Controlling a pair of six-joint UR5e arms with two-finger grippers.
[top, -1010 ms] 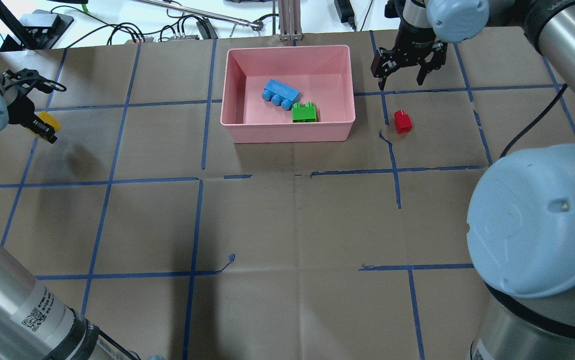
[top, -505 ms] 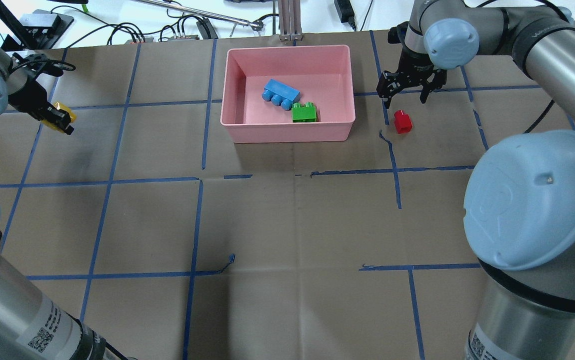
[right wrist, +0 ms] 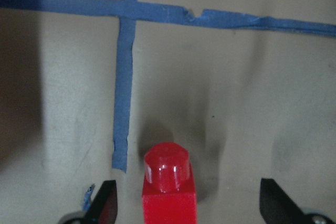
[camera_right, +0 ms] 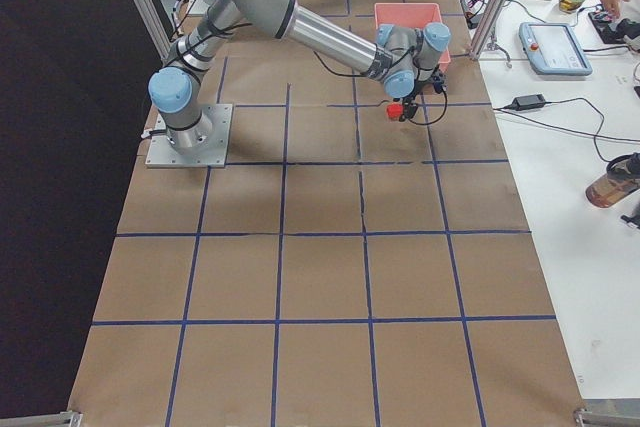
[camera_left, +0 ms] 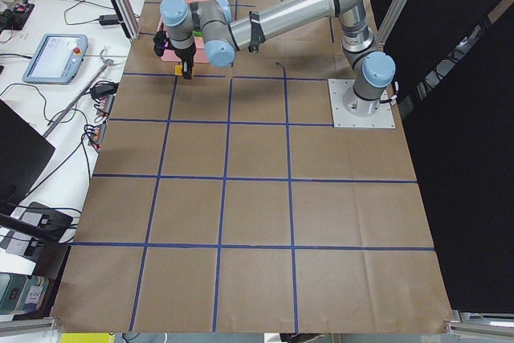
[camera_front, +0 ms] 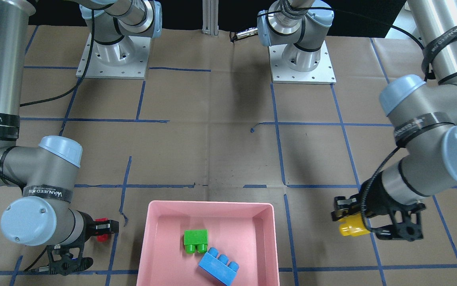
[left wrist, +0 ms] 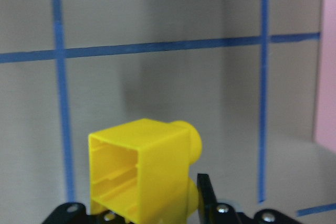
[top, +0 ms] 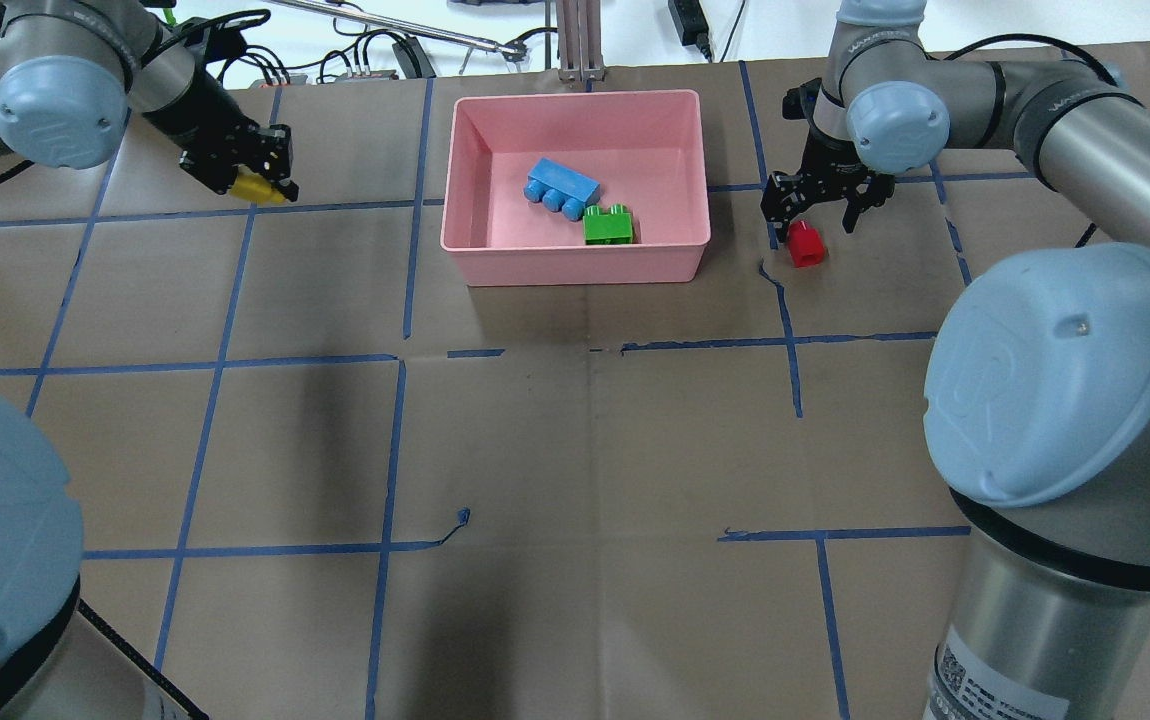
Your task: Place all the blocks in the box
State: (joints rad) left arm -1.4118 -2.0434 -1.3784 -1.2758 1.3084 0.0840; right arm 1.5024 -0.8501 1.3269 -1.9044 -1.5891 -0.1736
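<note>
Status: half complete. Found inside the large shallow pink plastic box (top: 575,268): longer blue three-stud plastic brick (top: 562,187) and green two-stud plastic brick (top: 608,226), lying side by side midway between the left and right walls, touching or nearly so (cannot tell which).

Left tool (top: 263,178): clamped on the small yellow two-stud plastic brick (top: 253,189). Gripped across the side walls, hollow underside toward the wrist camera, studs pointing away. Carried off the brown paper-covered worktop (top: 575,430), well apart from the box on its left side. Judged to be held raised so as to pass over the sloped wall without striking the rim.

Right tool (top: 812,216): fingers spread apart, nothing gripped. Positioned low around the smallest red one-stud plastic brick (top: 805,246), one finger on either side with clearance on both, so that closing meets two flat faces. Red brick resting on the worktop just beside the box, outside its right wall.

Next, as judged: close right tool squarely, lift, release over the box. Bring yellow brick across and release over bare floor, away from the bricks already in.
</note>
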